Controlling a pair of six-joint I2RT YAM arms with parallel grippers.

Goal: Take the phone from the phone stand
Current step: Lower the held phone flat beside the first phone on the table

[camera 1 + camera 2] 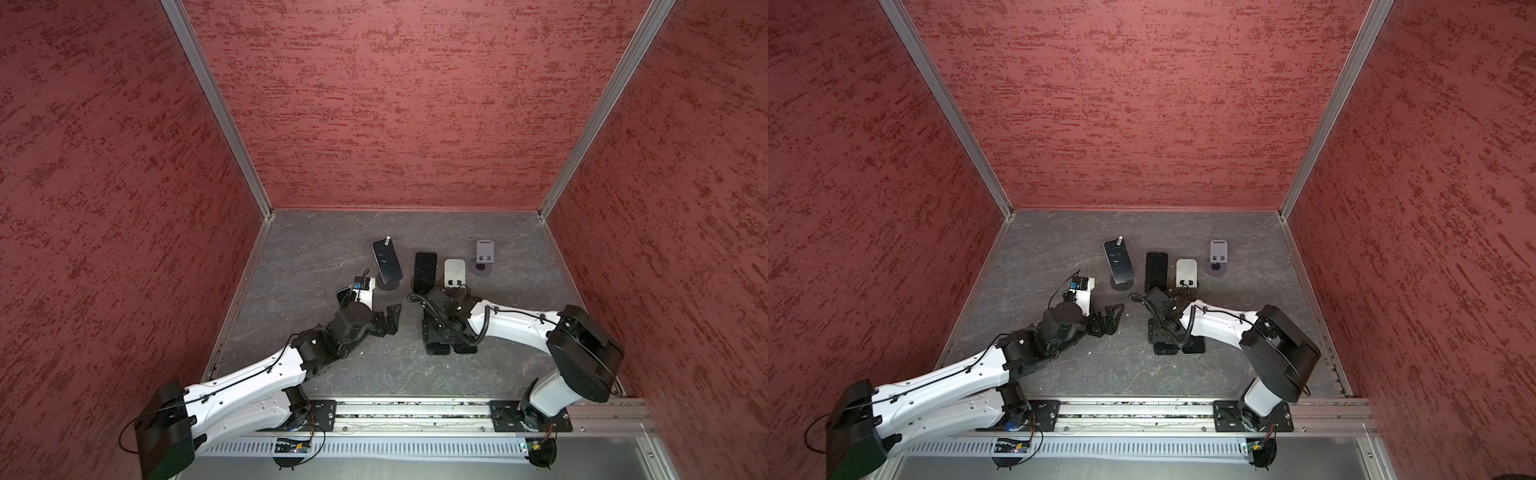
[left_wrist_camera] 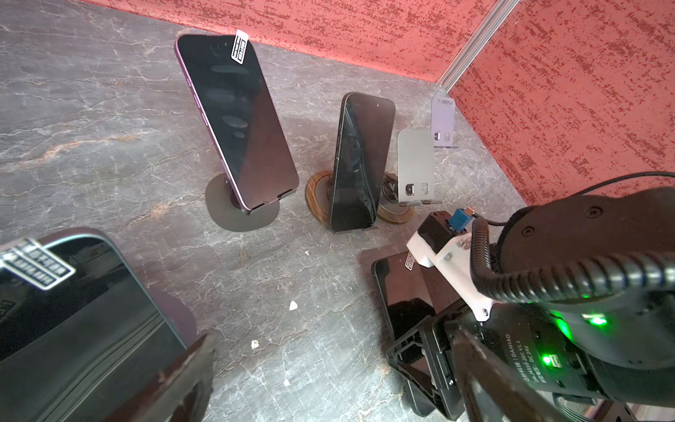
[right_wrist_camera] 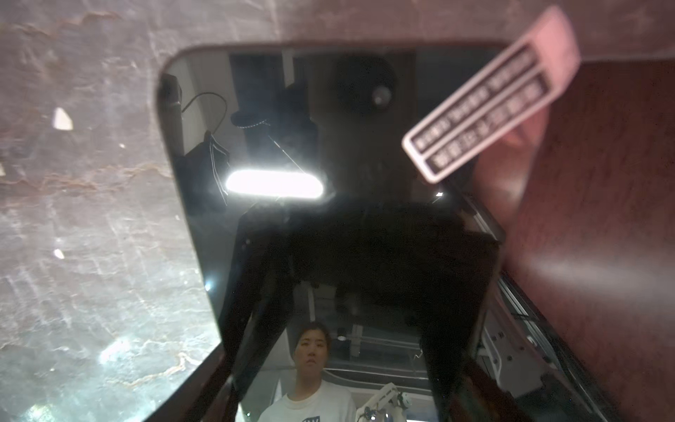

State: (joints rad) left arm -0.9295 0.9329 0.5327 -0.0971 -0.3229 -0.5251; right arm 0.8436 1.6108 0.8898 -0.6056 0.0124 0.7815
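Phones, top views: purple phone [image 1: 386, 262] with a white sticker tab [image 1: 387, 240] and black phone [image 1: 424, 272] are both propped up mid-table [image 1: 316, 257], side by side but not touching. Either could be the one to pull, can't say which.
Empty stands, top views: silver stand [image 1: 455, 270] is just right of the black phone, lilac stand [image 1: 485, 249] is further back. Nothing on either.
Grippers, top views: left gripper [image 1: 395, 319] is raised well off the table near the purple phone, jaws splayed wide, holding nothing. Right gripper [image 1: 440, 336] points down over phones lying flat toward the front, just in front of the stands.
Left wrist: purple phone leans back on a dark round-base stand [image 2: 226, 215], bottom edge tucked into the lip, both long sides bare. Black phone does the same on a wooden-base stand [image 2: 317, 204]. There's also a flat phone by the right arm.
Right wrist: flat phone under the right gripper [image 3: 292, 128] fills the view, lying on the table, with a dark reddish slab [image 3: 602, 219] just beside it. Jaws stand along its two long sides. They're pinching it.
Handling (my guess): stiff glass slab, slick, a bit of heft, cracks if dropped. Its stand looks light and might tip or drag along.
Grip spot: across the long sides around mid-height, then up and out of the lip before pulling away.
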